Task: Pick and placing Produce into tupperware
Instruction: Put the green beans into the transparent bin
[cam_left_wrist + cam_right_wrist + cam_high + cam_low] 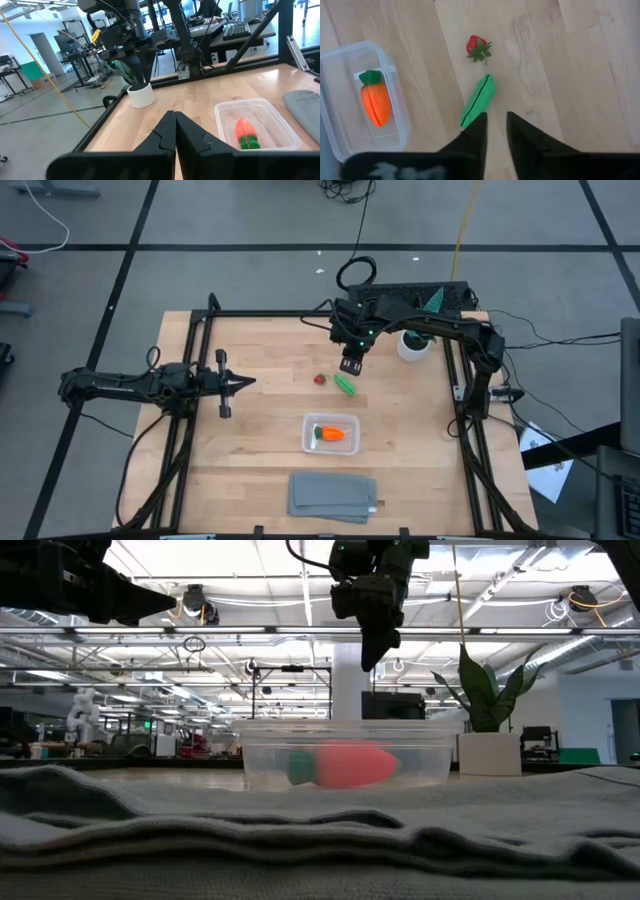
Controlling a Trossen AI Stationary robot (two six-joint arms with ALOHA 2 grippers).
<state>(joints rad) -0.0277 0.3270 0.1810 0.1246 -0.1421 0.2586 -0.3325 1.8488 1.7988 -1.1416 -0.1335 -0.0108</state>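
The clear tupperware (308,442) sits near the table's middle, and the orange carrot (376,102) lies inside it on its floor. The elongated green piece (479,99) and the small red piece (477,46) lie flat on the bare wood (346,385), on the tub's far side. My right gripper (496,120) hangs above the green piece's end, well off the table in the low view (372,658). It is narrowly open and touches nothing. My left gripper (248,382) waits at the table's left, shut and empty.
A folded grey cloth (333,495) lies at the near edge and fills the foreground of the low view. A white pot with a green plant (413,343) stands at the far right, close to the right arm. Bare wood lies between the left gripper and the produce.
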